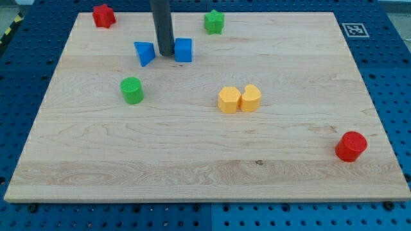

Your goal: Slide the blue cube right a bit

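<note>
The blue cube (183,49) sits near the view's top, left of centre, on the wooden board (205,179). My tip (166,53) is the lower end of the dark rod. It stands right against the cube's left side, between the cube and a blue triangular block (144,53) to the left.
A green cylinder (131,90) lies below the blue triangle. A red star-like block (103,15) is at the top left, a green star-like block (214,22) at the top. Two yellow blocks (239,99) touch near the centre. A red cylinder (350,146) is at the right.
</note>
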